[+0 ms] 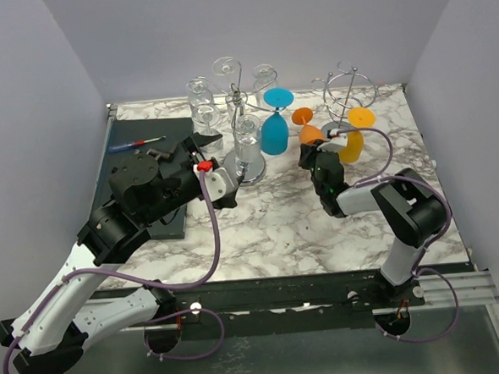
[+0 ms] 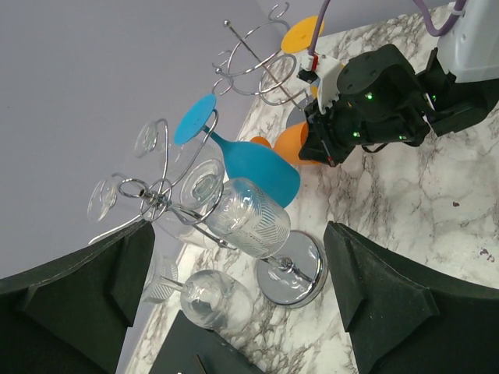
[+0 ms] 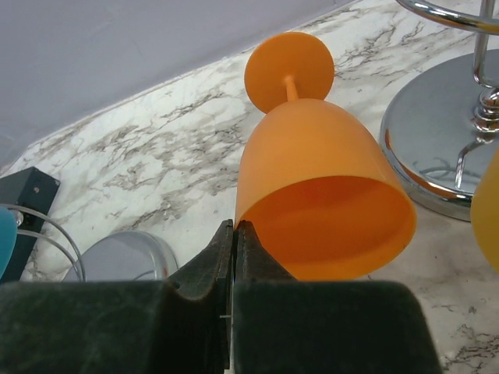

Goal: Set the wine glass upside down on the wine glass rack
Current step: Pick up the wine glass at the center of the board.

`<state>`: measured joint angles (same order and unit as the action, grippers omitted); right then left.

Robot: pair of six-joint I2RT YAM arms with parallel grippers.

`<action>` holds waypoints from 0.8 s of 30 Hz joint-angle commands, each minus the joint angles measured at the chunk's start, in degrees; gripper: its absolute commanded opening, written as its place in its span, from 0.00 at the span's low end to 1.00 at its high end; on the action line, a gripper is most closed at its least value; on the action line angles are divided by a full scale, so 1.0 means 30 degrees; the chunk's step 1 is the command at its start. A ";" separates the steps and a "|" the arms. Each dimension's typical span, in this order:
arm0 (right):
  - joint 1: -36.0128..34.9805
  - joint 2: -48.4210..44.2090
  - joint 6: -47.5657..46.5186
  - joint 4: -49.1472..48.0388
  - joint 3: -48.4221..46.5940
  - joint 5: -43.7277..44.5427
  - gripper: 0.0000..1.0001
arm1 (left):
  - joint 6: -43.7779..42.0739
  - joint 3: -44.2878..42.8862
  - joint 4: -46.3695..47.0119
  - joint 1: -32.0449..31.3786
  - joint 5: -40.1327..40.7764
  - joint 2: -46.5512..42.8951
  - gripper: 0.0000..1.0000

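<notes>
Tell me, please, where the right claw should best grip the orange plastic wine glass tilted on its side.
Probably the bowl wall at the rim of the orange plastic wine glass, approached from its open mouth, one finger inside. It is tilted on its side, mouth facing the right claw, stem and foot pointing away. Its jaws look closed there.

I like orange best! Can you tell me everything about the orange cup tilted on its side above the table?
The orange wine glass looks like frosted plastic, with a bowl, thin stem and round foot. It is empty and is held tilted on its side above the marble table, mouth toward the right wrist camera, foot pointing away, close beside a chrome rack base. The right gripper seems shut on the rim's left edge.
</notes>
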<state>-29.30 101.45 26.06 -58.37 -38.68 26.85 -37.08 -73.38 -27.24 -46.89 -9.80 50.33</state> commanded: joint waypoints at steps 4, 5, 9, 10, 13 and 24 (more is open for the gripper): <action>-0.0108 -0.1791 0.0475 0.3126 0.0158 -0.2679 0.00 | 0.0140 -0.0289 -0.0126 -0.0060 -0.0190 -0.0061 0.99; -0.0107 -0.2152 0.0724 0.3965 0.0063 -0.3099 0.00 | 0.0115 -0.0291 -0.0132 -0.0019 -0.0189 -0.0020 0.99; -0.0134 -0.4197 0.2304 0.7771 0.0354 -0.4116 0.01 | 0.0227 -0.0309 -0.0126 -0.0053 -0.0274 0.0091 0.99; -0.0135 -0.4746 0.2560 0.8313 0.0649 -0.4262 0.01 | 0.0277 -0.0295 -0.0141 -0.0050 -0.0314 0.0111 0.99; -0.0124 -0.6316 0.2944 0.9585 0.1486 -0.4428 0.01 | 0.0279 -0.0277 -0.0144 -0.0042 -0.0471 0.0150 0.99; -0.0145 -1.3154 0.3899 1.8533 0.1191 -0.5575 0.01 | 0.1496 -0.0706 -0.0124 -0.0028 -0.0640 0.0664 0.99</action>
<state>-29.32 69.69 35.99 -16.12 -34.52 12.23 -35.35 -73.91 -27.27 -46.89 -10.09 52.07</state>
